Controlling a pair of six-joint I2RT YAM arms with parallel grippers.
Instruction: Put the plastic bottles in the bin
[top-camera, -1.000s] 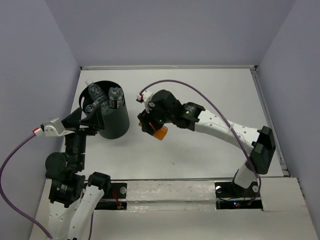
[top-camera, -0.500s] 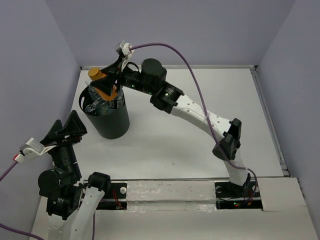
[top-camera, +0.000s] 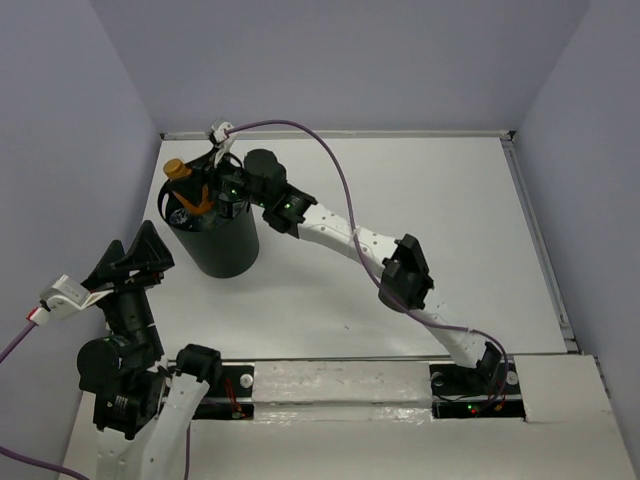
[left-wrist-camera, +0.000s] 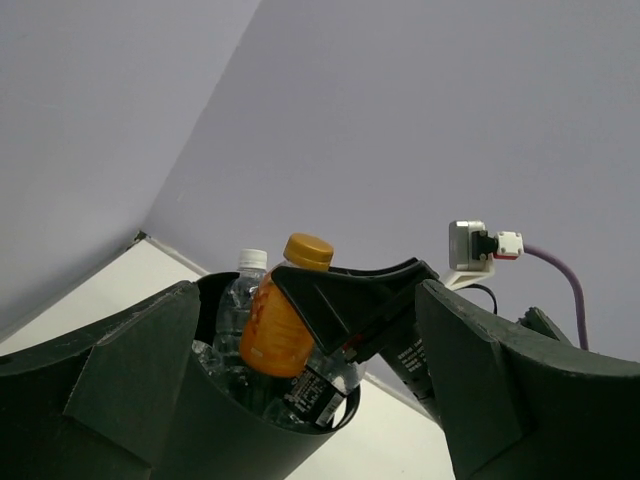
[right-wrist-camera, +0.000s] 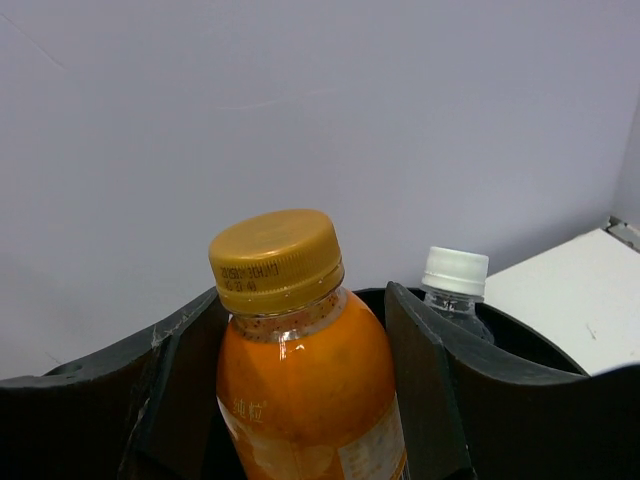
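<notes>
My right gripper (top-camera: 203, 192) is shut on the orange bottle (top-camera: 190, 190), which has a gold cap. It holds the bottle upright over the open top of the black bin (top-camera: 225, 250), with the bottle's lower part inside the rim. In the right wrist view the fingers (right-wrist-camera: 420, 380) flank the orange bottle (right-wrist-camera: 300, 400). A clear bottle with a white cap (right-wrist-camera: 455, 280) stands in the bin behind it. The left wrist view shows the orange bottle (left-wrist-camera: 275, 325), a dark-labelled bottle (left-wrist-camera: 320, 395) and the bin wall (left-wrist-camera: 230, 440). My left gripper (top-camera: 155, 252) is open and empty, left of the bin.
The bin stands at the far left of the white table (top-camera: 400, 230), near the left wall. The right arm (top-camera: 400, 275) stretches diagonally across the table. A purple cable (top-camera: 300, 130) loops above it.
My right gripper has moved left and down with the orange bottle, from above the bin's rim into its opening. My left arm has stayed still since half a second ago.
</notes>
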